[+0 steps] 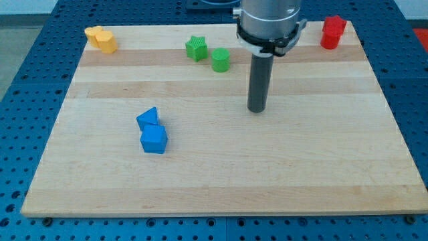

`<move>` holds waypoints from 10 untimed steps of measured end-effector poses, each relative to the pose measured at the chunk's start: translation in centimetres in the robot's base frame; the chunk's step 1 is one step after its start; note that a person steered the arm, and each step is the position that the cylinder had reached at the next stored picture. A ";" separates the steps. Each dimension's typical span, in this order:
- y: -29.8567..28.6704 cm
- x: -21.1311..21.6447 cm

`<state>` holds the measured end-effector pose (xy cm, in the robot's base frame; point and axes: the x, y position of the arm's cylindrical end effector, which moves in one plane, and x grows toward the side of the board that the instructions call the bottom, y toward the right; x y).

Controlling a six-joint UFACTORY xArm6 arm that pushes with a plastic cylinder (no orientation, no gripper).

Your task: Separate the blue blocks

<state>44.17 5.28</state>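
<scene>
one raised front view, angled down on board

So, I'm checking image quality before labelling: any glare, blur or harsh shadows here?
Camera view: even, soft lighting; no glare on the wooden board; blue triangular block and blue cube look sharp, with faint shadows; my tip is in focus.

Arm comes in from the view's top, right of centre; only its grey, round wrist housing shows, cut off by the frame edge. A straight dark rod hangs from it, upright. My tip sits down at desk level, right of the middle and in the upper half of the view. Rod touches nothing besides the surface under it.
</scene>
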 end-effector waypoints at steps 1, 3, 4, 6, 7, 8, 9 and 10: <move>-1.6 1.4; -4.7 4.1; -6.3 5.1; -10.2 5.2; -12.4 5.2; -14.8 5.2; -17.4 5.2; -20.2 5.2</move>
<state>49.41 -14.91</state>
